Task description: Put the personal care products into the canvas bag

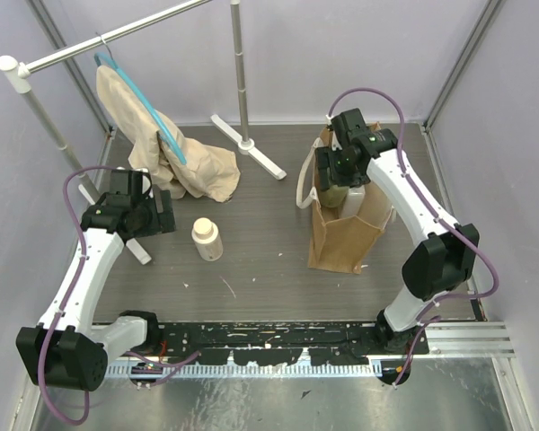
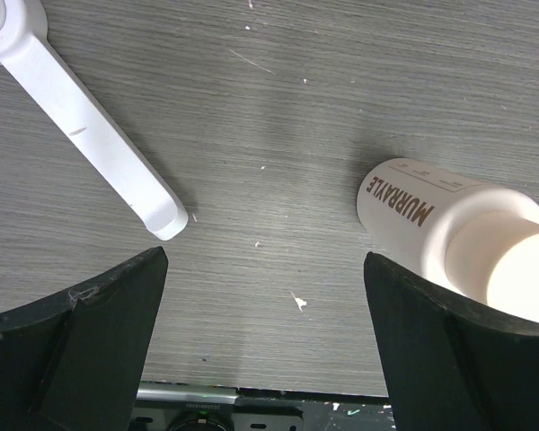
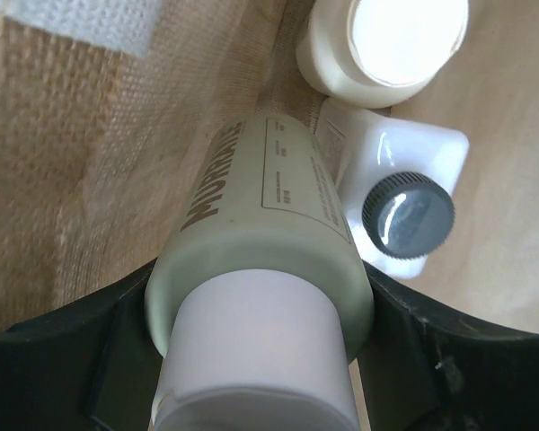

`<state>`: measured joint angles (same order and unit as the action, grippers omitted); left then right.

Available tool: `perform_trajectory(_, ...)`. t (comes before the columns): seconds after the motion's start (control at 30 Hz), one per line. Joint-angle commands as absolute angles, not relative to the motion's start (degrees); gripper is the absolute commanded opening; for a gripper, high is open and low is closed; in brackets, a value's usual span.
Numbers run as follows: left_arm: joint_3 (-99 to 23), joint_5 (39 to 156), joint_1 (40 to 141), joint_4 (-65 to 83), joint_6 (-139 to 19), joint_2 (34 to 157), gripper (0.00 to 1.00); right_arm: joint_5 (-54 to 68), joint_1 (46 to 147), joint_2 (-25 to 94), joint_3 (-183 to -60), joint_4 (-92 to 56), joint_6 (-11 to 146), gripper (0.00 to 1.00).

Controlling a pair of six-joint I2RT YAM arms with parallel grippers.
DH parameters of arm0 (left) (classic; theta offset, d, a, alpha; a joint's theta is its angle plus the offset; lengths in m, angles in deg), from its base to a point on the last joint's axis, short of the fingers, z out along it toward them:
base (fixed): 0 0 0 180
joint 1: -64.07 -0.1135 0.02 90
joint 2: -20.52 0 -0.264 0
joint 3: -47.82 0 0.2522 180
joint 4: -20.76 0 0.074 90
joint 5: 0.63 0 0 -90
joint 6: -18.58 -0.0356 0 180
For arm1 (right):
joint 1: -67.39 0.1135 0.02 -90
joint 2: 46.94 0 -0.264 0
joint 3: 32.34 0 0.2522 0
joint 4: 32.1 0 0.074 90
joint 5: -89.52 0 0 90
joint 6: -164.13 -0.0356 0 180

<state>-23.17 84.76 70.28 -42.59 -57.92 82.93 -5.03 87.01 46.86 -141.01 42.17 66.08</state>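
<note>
Bag: the tan-brown woven canvas bag [image 1: 341, 238] with pale cream strap handles stands upright on the dark grey wood-grain surface [image 1: 251, 269]. Its mouth is open.

Right tool: the right tool [image 1: 339, 180] hangs over the bag's mouth. Its two black fingers are clenched on either side of a bottle, just below the cap.

Held bottle: the pale yellowish round plastic bottle [image 3: 260, 242] has a wide pale cap. Its lower end points down into the bag, alongside the woven inner wall [image 3: 72, 180]. Whether it touches the bag's floor cannot be told.

Already in the bag: a white rectangular plastic bottle [image 3: 404, 211] with a dark round cap stands just beside the held bottle. A round cream plastic bottle [image 3: 386, 40] with a wide cap stands just past the white one, against the bag's wall.

Outside the bag: one cream round plastic bottle with brown lettering [image 1: 207, 240] stands upright on the surface, well to the left of the bag.

Left tool: the left tool [image 1: 148, 215] is farther left of the bag than that bottle. It is released, with its jaws spread wide and only bare surface between them. In the wrist view the lettered bottle [image 2: 431, 224] shows just off one finger [image 2: 458, 359]; no contact can be made out.

Other things left of the bag: a beige cloth [image 1: 207, 171] hangs on a blue hanger [image 1: 157, 121] towards the back. A white rack foot [image 2: 90, 144] lies flat on the surface near the left tool.
</note>
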Motion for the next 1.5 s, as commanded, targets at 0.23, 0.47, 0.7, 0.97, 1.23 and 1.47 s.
perform_trajectory(0.23, -23.5, 84.7, 70.1, -42.1, -58.7, 81.8, 0.98, -5.8, 86.4, 50.8, -139.8, 35.4, 67.8, 0.01)
perform_trajectory(0.47, -23.6, 84.6, 70.1, -42.1, -58.6, 81.8, 0.98, -5.8, 86.0, 53.0, -138.1, 34.9, 68.2, 0.01)
perform_trajectory(0.7, -23.8, 84.5, 70.1, -42.2, -58.6, 82.1, 0.98, -5.2, 85.6, 54.9, -136.4, 34.0, 68.6, 0.01)
perform_trajectory(0.97, -24.2, 84.7, 70.1, -42.4, -58.6, 82.4, 0.98, -3.7, 85.6, 56.9, -134.5, 33.1, 68.9, 0.21)
perform_trajectory(1.23, -25.1, 84.8, 70.2, -42.7, -58.5, 82.5, 0.98, -3.9, 85.6, 55.2, -136.2, 34.3, 69.1, 0.8)
perform_trajectory(1.47, -26.1, 85.6, 70.1, -42.8, -58.5, 82.6, 0.98, -4.5, 85.6, 53.2, -142.9, 38.5, 69.1, 0.92)
